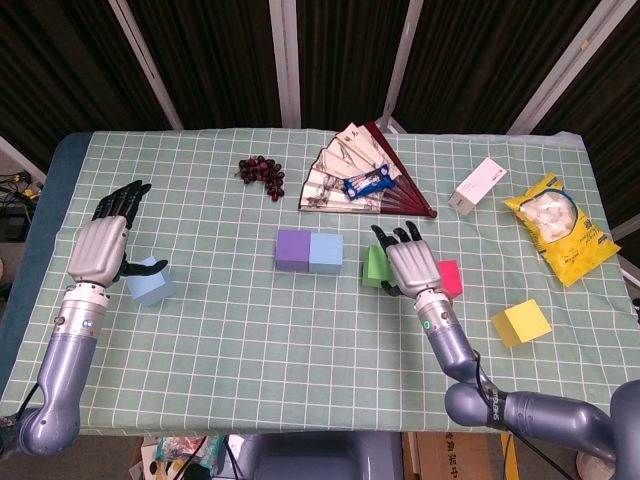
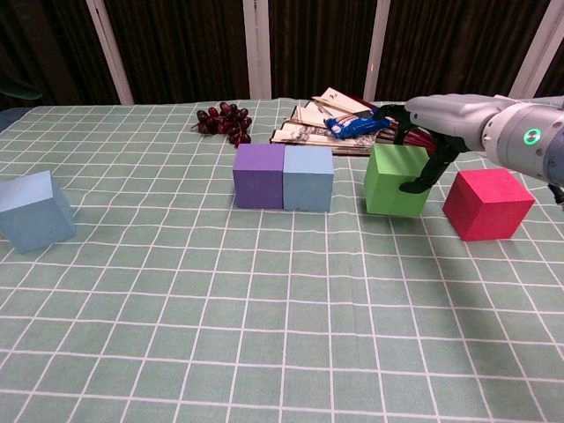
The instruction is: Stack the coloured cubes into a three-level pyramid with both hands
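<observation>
A purple cube and a blue cube stand touching side by side at mid-table, also seen as the purple cube and blue cube in the chest view. My right hand grips a green cube from the right, just right of that pair with a small gap; the chest view shows the hand with dark fingers down the green cube's right face. A red cube sits to its right. My left hand hovers open beside a light blue cube. A yellow cube lies at front right.
A folding fan with a blue packet on it lies behind the cubes. Dark grapes sit at back left of centre. A white box and a yellow snack bag are at the right.
</observation>
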`<action>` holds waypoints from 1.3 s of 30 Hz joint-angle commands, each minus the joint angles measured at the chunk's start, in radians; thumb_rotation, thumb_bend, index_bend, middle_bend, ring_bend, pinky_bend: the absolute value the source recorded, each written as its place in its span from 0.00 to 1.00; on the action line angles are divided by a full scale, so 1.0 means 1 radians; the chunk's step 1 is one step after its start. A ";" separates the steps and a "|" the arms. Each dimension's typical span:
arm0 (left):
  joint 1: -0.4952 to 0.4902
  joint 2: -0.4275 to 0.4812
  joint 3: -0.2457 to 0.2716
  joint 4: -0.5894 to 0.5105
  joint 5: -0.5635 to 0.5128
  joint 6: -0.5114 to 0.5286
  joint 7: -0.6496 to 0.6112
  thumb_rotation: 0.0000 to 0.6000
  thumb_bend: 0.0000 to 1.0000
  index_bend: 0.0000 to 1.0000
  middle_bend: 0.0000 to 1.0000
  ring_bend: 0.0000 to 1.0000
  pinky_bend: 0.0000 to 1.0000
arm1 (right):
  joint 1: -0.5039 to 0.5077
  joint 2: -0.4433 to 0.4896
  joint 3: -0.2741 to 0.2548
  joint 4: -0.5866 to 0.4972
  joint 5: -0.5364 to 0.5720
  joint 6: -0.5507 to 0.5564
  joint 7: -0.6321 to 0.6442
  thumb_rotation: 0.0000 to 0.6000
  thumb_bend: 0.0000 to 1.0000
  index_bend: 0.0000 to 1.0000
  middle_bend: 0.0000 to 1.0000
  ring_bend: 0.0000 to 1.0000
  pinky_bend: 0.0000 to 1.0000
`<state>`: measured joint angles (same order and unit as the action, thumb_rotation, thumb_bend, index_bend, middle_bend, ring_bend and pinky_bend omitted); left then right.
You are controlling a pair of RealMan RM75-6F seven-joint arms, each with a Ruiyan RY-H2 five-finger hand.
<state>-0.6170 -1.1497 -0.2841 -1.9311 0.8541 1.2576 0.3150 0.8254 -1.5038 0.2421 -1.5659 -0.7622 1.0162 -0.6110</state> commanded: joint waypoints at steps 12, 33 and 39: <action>-0.004 -0.009 -0.006 0.019 -0.019 -0.008 0.007 1.00 0.11 0.00 0.01 0.01 0.02 | 0.052 -0.043 0.005 0.090 0.013 -0.051 0.009 1.00 0.32 0.00 0.37 0.16 0.00; -0.002 -0.002 -0.020 0.039 -0.038 -0.027 -0.011 1.00 0.11 0.00 0.01 0.01 0.02 | 0.134 -0.108 -0.005 0.196 0.060 -0.094 -0.051 1.00 0.32 0.00 0.37 0.16 0.00; -0.002 -0.001 -0.023 0.042 -0.040 -0.031 -0.016 1.00 0.11 0.00 0.01 0.01 0.02 | 0.143 -0.115 -0.006 0.209 0.074 -0.093 -0.055 1.00 0.32 0.00 0.37 0.16 0.00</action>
<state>-0.6196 -1.1511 -0.3067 -1.8892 0.8141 1.2261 0.2991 0.9669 -1.6178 0.2368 -1.3586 -0.6899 0.9228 -0.6648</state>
